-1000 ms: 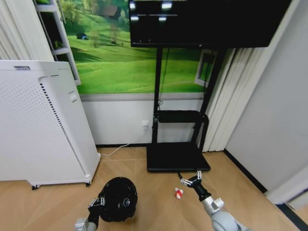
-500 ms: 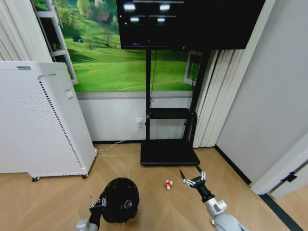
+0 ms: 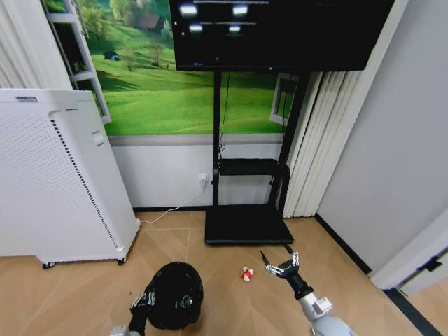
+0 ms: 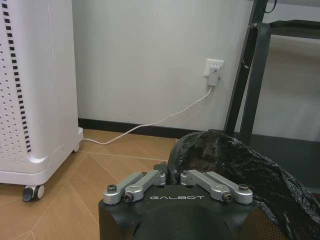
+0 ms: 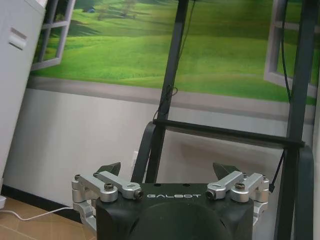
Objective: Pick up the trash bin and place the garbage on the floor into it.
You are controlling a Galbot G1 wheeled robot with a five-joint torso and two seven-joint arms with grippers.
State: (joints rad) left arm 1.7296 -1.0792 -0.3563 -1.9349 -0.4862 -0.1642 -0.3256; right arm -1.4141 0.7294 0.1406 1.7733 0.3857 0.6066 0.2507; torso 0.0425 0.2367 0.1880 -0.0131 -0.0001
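Left gripper point(image 3: 142, 303) jaws pressed together on the bin point(image 3: 174, 295) rim and its black liner; in the left wrist view the fingers point(image 4: 145, 181) meet at the rim edge. Bin hangs just ahead of the left gripper, carried low over the floor point(image 3: 224, 308), mouth tipped toward the camera.

Right gripper point(image 3: 281, 267) jaws spread wide, holding nothing, fingers point(image 5: 107, 170) well apart in the right wrist view. It hovers above the floor, pointing forward.

Key relation: red-and-white piece point(image 3: 246, 274) lies on the floor just to the left of the right gripper, slightly nearer the robot, between the right gripper and the bin. Right arm is clearly the nearer one; the left is busy with the bin. The piece is too small to tell its long axis.

Judgement: the bin is already picked up and the litter not yet grasped. The pick calls for the right gripper to shift left and drop down.

TV stand point(image 3: 245, 224) sits beyond both grippers, white appliance point(image 3: 56, 182) far left.
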